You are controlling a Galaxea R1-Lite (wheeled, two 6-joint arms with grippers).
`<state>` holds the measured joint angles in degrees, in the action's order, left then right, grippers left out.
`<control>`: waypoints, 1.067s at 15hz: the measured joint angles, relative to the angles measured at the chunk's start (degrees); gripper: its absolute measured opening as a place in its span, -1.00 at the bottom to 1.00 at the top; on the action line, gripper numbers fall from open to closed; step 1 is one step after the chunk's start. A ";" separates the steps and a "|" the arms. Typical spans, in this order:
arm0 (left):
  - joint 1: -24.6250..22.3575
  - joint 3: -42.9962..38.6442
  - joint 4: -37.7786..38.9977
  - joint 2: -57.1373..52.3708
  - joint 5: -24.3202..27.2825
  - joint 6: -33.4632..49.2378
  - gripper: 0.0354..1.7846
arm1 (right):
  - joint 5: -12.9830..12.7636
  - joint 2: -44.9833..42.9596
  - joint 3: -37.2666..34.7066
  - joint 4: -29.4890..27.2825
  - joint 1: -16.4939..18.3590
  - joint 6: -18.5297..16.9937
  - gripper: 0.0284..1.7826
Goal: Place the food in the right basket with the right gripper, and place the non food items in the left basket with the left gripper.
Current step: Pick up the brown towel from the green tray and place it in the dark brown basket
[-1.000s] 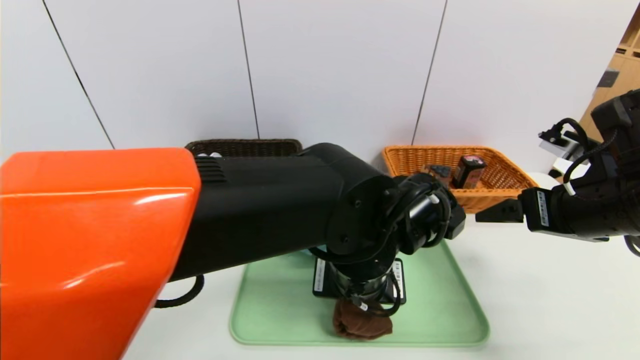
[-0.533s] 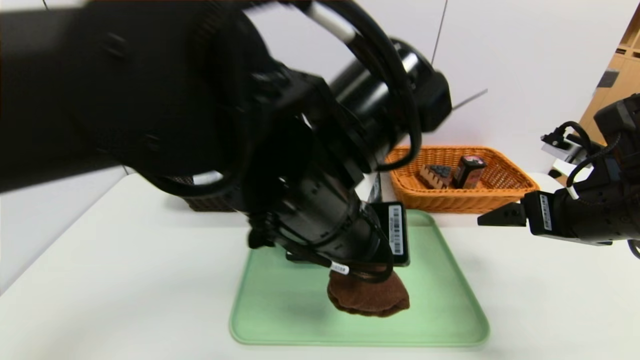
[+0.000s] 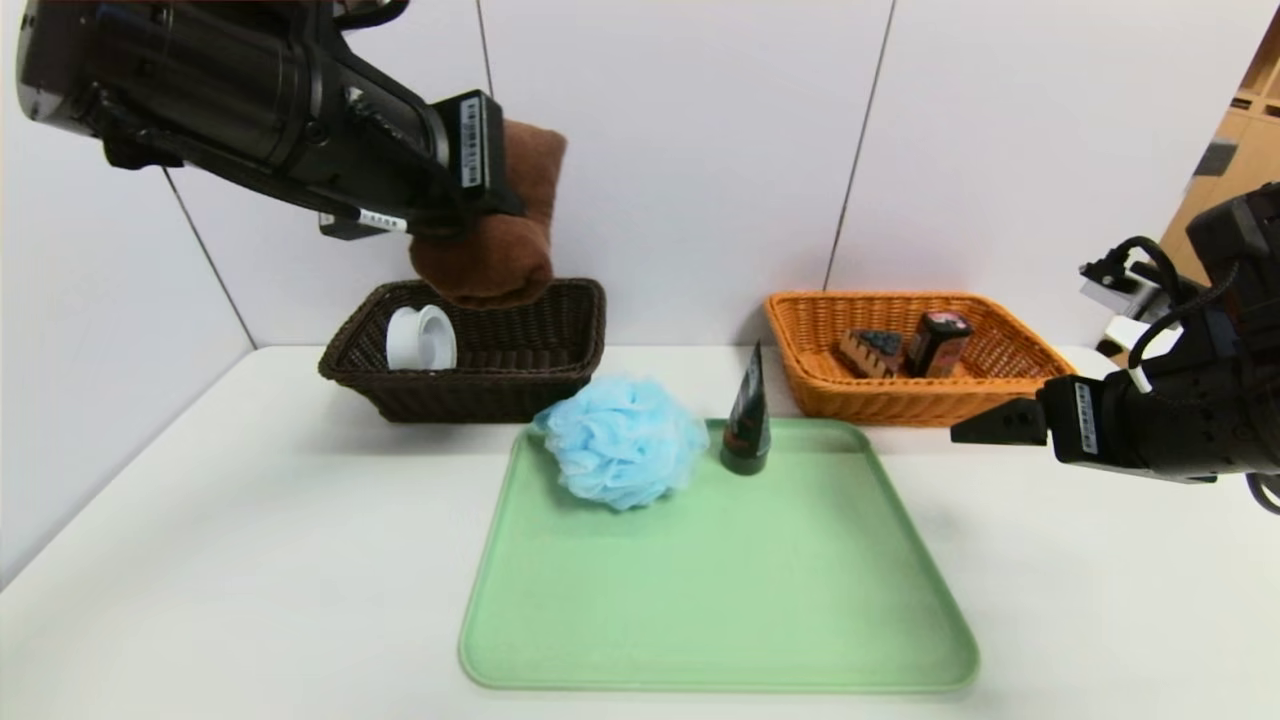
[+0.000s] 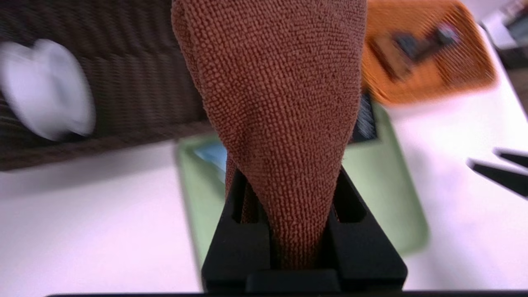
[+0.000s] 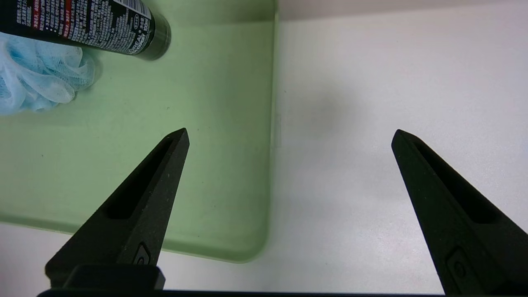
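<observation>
- On the left, my left gripper [image 3: 500, 215] was up high in the air, over the near part of the left basket [image 3: 500, 385]. Its jaws were squeezed shut on the brown towel [image 3: 495, 250].
- The towel looked soft and bumpy. It was bunched up, and most of it stuck out past the jaws and drooped down toward the basket.
- The left basket was dark brown. The round white tub [image 3: 420, 338] was already in it, standing on its edge.
- I think this step was carrying the towel to that basket. Next I would need to bring it a bit farther over the basket and lower, then open the jaws so it drops inside.
- In the middle, the green tray [image 3: 720, 600] lay on the white tabletop [image 3: 250, 560]. The fluffy blue bath puff [image 3: 620, 440] sat on its far left corner. The black tube [image 3: 746, 415] stood upright on its cap near the puff, not touching it.
- Those two still had to go in the left basket.
- Farther right, the orange right basket [image 3: 960, 395] already held the cake wedge [image 3: 870, 350] and the small black carton [image 3: 935, 340].
- On the far right, my right gripper [image 3: 985, 425] waited above the tabletop, beside the tray's right edge. Its jaws were wide open and held nothing.
</observation>
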<state>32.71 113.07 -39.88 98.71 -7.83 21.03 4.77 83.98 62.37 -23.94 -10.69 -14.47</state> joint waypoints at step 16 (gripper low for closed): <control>-16.34 0.05 18.55 24.53 0.66 -6.64 -0.07 | -0.06 1.93 0.15 0.18 0.00 0.22 0.91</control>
<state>16.37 113.12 -21.32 123.23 -7.17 14.38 4.71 85.91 62.51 -23.76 -10.69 -14.25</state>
